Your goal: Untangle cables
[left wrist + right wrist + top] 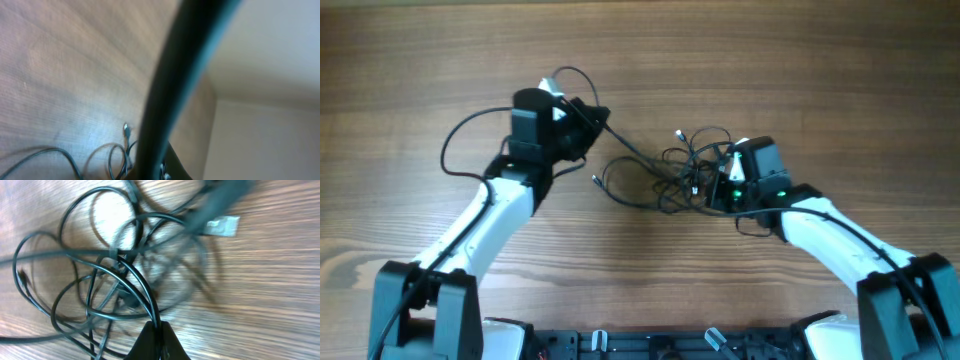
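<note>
Several black cables (688, 166) lie knotted at nine o'clock of my right gripper (157, 330), clenched on one loop, a strand running toward ten o'clock to my left gripper (592, 116), which holds it.

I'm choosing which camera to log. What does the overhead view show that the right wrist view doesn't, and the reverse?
Only overhead: the left gripper holding one strand taut, away from the tangle. Only right wrist: the loops' crossings up close, a silver plug, and the right gripper pinching a strand. Both: the cables on the wooden table.
</note>
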